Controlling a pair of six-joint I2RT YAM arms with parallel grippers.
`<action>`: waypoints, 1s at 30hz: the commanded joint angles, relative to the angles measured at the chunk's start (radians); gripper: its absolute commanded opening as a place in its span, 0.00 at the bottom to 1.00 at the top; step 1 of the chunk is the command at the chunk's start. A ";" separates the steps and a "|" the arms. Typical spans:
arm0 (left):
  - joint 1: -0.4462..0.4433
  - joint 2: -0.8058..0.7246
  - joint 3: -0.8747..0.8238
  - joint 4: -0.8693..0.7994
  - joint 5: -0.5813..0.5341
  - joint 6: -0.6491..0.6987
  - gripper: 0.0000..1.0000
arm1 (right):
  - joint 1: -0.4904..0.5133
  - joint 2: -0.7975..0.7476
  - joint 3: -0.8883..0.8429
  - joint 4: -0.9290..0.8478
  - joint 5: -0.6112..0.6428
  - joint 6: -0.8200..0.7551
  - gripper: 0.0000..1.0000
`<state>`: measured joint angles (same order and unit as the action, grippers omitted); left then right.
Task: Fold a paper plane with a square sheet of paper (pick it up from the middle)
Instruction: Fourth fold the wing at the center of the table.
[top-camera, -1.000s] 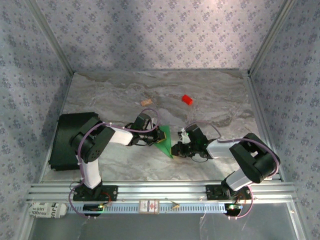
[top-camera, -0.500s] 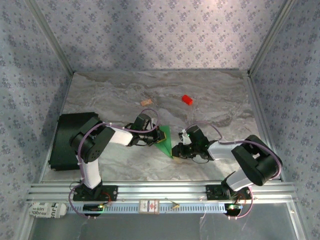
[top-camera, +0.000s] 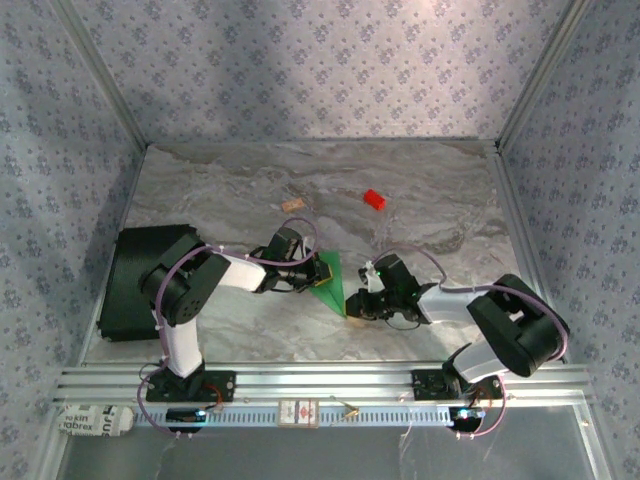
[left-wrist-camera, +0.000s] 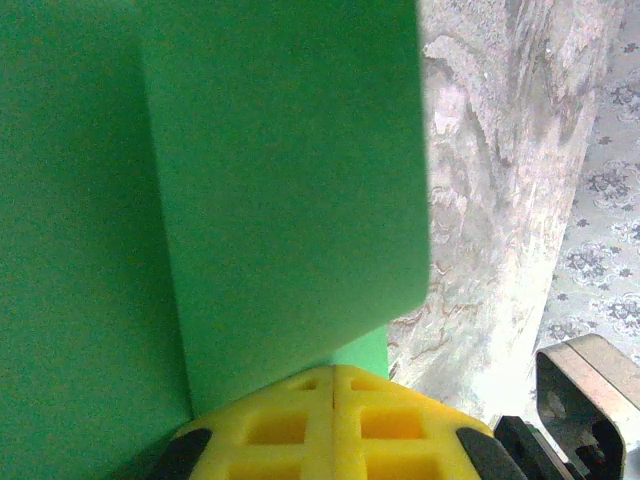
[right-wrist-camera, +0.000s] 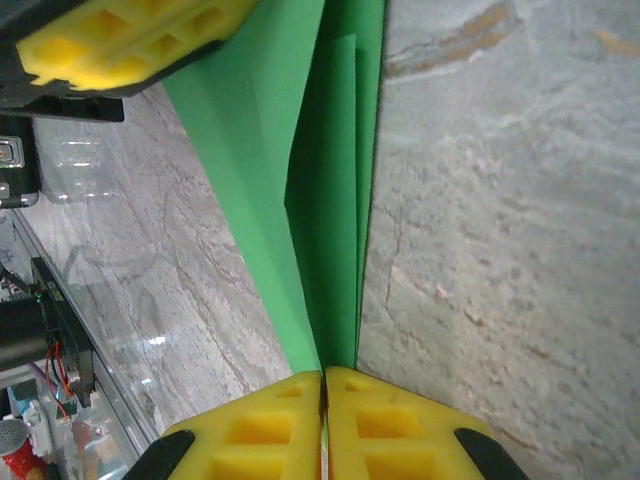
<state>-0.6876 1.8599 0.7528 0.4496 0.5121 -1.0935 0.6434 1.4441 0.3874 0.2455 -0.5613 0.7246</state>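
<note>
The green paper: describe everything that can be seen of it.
The green paper is thin, plain and bright green, folded into a narrow triangle of overlapping layers with sharp creases. It tapers toward the right gripper, which is slightly open around the pointed end. The left gripper is shut on an edge of the wider part. The paper lies between the two arms, low over the marbled table. Whether it touches the surface cannot be told. No marks or tears show.

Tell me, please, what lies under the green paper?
The marbled table shows all around the paper. The patch right beneath it is covered, so nothing more can be told. The left gripper pinches its wider part, and the right gripper is slightly open around its pointed end.
</note>
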 joint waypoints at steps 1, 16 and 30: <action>0.006 0.015 -0.029 -0.060 -0.040 0.003 0.02 | 0.010 -0.014 -0.025 -0.130 0.012 -0.028 0.08; 0.005 0.014 -0.026 -0.060 -0.041 0.003 0.02 | 0.027 -0.011 -0.022 -0.200 0.014 -0.060 0.06; 0.006 0.016 -0.030 -0.055 -0.043 0.002 0.01 | 0.034 -0.016 -0.032 -0.234 0.018 -0.068 0.03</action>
<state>-0.6876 1.8599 0.7517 0.4500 0.5167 -1.0939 0.6621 1.4200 0.3954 0.1699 -0.5388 0.6651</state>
